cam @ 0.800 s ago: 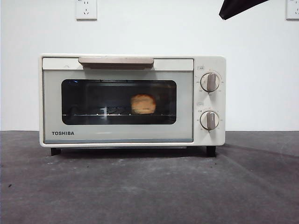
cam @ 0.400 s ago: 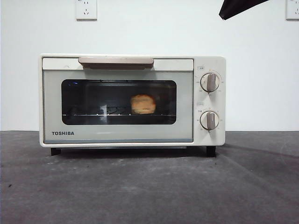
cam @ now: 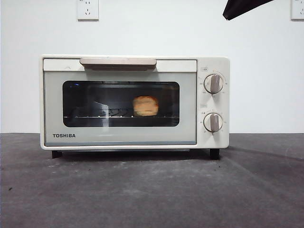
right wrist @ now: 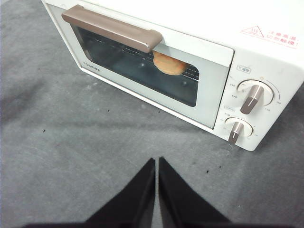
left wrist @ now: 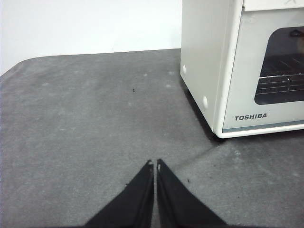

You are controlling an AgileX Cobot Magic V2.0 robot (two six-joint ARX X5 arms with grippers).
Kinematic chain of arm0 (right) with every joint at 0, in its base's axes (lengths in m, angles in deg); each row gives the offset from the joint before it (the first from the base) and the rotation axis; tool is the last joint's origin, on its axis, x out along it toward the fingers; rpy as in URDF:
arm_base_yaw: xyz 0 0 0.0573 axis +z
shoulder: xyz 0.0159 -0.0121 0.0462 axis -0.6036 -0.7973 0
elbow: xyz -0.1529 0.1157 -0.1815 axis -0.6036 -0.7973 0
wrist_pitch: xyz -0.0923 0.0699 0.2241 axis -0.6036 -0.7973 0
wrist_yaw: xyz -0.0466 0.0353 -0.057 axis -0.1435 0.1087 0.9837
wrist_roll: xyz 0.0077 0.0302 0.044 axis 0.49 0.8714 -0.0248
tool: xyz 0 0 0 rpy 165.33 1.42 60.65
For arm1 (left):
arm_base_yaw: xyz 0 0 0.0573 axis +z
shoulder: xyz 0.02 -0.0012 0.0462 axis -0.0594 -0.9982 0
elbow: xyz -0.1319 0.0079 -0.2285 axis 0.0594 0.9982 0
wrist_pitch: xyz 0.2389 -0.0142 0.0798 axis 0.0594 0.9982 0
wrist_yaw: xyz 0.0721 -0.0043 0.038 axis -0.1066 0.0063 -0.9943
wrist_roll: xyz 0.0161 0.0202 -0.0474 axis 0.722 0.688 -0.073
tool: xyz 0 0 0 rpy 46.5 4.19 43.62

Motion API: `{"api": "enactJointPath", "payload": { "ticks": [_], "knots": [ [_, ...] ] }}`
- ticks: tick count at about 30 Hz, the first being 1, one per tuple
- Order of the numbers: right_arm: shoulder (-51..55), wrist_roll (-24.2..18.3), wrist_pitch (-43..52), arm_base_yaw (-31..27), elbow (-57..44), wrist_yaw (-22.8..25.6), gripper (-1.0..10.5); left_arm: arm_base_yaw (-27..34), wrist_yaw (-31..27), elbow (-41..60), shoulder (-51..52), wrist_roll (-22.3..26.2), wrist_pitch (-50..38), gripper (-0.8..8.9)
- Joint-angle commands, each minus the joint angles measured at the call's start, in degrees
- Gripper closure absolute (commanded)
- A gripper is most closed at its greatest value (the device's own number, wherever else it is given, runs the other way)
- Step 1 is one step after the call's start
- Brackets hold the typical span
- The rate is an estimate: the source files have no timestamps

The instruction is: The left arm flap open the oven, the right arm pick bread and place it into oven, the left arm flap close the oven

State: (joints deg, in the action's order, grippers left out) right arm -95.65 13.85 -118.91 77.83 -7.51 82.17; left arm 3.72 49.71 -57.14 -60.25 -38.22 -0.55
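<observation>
The cream-white TOSHIBA oven (cam: 209,102) stands in the middle of the dark table with its door closed and its beige handle (cam: 118,61) at the top. Behind the glass, the golden bread (cam: 145,106) rests on the wire rack; the right wrist view shows the bread (right wrist: 169,64) too. My left gripper (left wrist: 155,165) is shut and empty, low over the table beside the oven (left wrist: 209,71), off its TOSHIBA end. My right gripper (right wrist: 156,163) is shut and empty, raised in front of the oven (right wrist: 266,52) near its knobs. A black arm tip (cam: 240,7) shows at the top right of the front view.
Two round knobs (cam: 213,83) sit on the oven's right panel. Wall sockets (cam: 88,8) hang on the white wall behind. Dark grey table surface (cam: 152,190) stretches in front of the oven.
Only the reflection in the door glass has shifted slightly; the oven, the bread and the arm tip stay as they were.
</observation>
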Motion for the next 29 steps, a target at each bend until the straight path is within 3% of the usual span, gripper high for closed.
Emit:
{"api": "enactJointPath", "payload": {
  "ticks": [1,17,23,29],
  "knots": [
    [-0.50,0.59,0.46,0.35,0.20,0.15,9.4,0.04,-0.13,1.11,0.11,0.66,0.44,7.94],
    [1.33,-0.83,0.57,-0.87,0.20,1.25,9.4,0.04,-0.13,1.11,0.11,0.66,0.42,7.94],
    [7.41,-1.62,2.19,-9.03,-0.79,1.31,9.4,0.04,-0.13,1.09,0.11,0.66,0.44,7.94],
    [17.88,-3.48,11.41,-21.42,-8.33,1.22,9.4,0.04,-0.13,1.09,0.11,0.66,0.44,7.94]
  ]
}}
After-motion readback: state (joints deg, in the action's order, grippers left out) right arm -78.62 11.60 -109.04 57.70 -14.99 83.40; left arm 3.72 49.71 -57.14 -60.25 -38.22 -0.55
